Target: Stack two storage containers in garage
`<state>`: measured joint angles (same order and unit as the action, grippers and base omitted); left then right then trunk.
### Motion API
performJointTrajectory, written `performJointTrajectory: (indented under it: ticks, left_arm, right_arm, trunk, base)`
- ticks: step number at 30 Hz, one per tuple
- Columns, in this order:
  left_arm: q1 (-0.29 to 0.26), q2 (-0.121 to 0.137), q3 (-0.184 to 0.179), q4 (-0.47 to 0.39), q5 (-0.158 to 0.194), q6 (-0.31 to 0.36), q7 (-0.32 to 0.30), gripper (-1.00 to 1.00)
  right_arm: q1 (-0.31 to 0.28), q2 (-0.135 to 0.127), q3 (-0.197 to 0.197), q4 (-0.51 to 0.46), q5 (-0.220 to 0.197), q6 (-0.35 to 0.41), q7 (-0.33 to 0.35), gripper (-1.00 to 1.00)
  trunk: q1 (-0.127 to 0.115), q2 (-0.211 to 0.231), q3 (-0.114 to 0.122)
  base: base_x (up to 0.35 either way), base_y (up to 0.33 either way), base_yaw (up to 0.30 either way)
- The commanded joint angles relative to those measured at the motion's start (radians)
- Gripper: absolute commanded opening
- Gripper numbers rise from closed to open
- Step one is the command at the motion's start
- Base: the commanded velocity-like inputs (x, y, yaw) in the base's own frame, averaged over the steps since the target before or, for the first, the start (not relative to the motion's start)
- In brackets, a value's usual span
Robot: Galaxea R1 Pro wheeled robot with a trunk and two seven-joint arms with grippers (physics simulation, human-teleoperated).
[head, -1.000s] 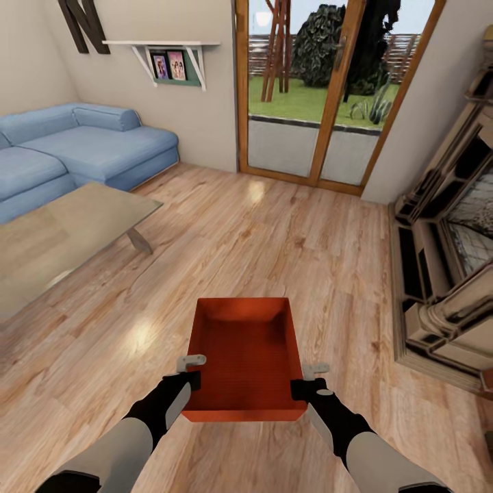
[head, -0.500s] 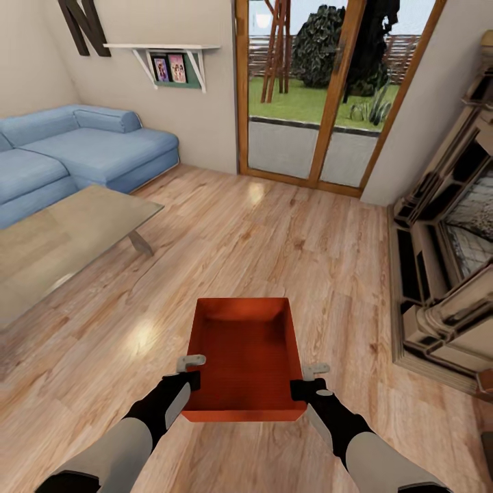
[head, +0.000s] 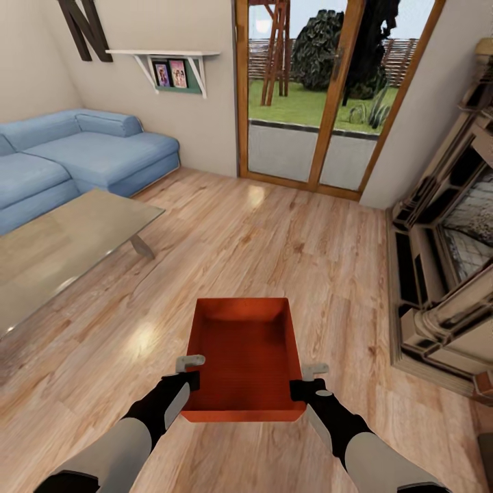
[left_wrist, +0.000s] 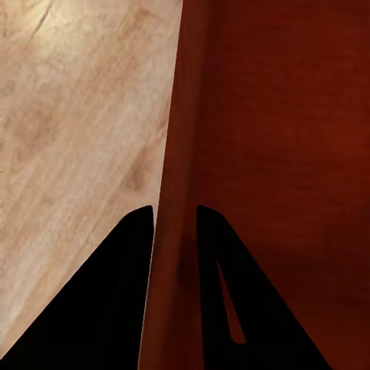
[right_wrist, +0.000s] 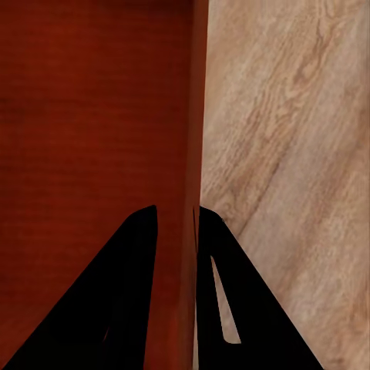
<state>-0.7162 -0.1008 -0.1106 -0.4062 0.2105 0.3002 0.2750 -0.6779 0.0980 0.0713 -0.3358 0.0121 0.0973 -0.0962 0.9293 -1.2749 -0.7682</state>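
I hold one orange-red storage container (head: 243, 356) in front of me above the living room's wood plank floor. My left gripper (head: 194, 372) is shut on its left wall (left_wrist: 173, 231), one dark finger on each side of the rim. At the opposite wall (right_wrist: 185, 231) my right gripper (head: 301, 382) is shut the same way. The bin is open-topped, nothing lies inside it, and it hangs level between both arms.
A glass table (head: 61, 246) stands at the left with the blue corner sofa (head: 75, 154) behind it. The fireplace (head: 445, 260) lines the right side. Wood-framed glass doors (head: 322, 96) are straight ahead. Open plank floor (head: 274, 226) lies between them.
The whole view has shifted slightly: table, sofa and doors sit a little differently in the picture, so the camera moved. Bin and both grippers keep their places relative to me.
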Motion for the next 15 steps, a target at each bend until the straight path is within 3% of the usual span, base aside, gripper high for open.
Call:
performJointTrajectory:
  ticks: [1, 15]
  left_arm:
    - [0.0, 0.004, 0.011, 0.0, -0.005, 0.01, 0.015, -1.0]
    - [0.0, 0.004, 0.011, 0.0, -0.005, 0.01, 0.015, -1.0]
  right_arm:
    - [0.0, -0.001, 0.01, -0.005, 0.0, -0.024, -0.008, -1.0]
    - [0.0, -0.003, 0.008, -0.005, -0.001, -0.024, -0.008, -1.0]
  trunk:
    - [-0.004, 0.007, 0.004]
    - [-0.058, 0.105, 0.069]
  base:
    - [0.0, 0.0, 0.0]
    - [0.0, 0.0, 0.0]
